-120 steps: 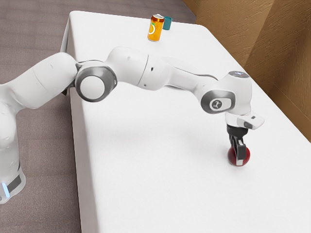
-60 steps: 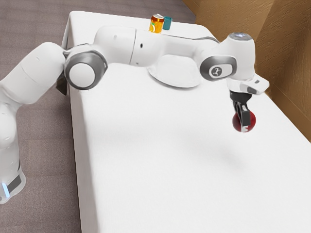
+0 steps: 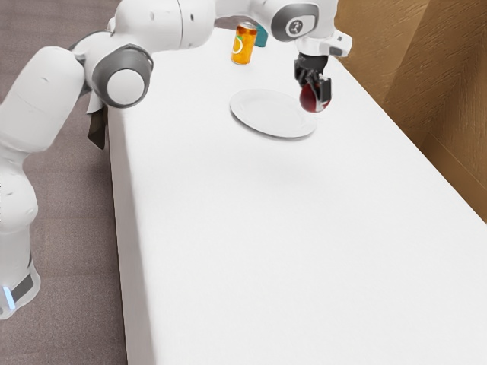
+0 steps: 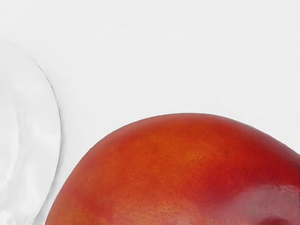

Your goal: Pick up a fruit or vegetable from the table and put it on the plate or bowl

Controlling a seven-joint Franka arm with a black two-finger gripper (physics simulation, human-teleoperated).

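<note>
The end effector (image 3: 314,94) is clamped on the red fruit (image 3: 310,102) from two sides and holds it off the counter (image 3: 266,243). A second ago the fruit sat on the counter nearer the camera. Half a second ago it hung in the air, well apart from the plate (image 3: 262,114). Now the arm has swung to the far end and the fruit hangs at the plate's 2 o'clock rim. In the wrist view the fruit (image 4: 187,173) is just beside the plate's edge (image 4: 28,140). An orange can (image 3: 244,43) stands at the plate's 11 o'clock.
</note>
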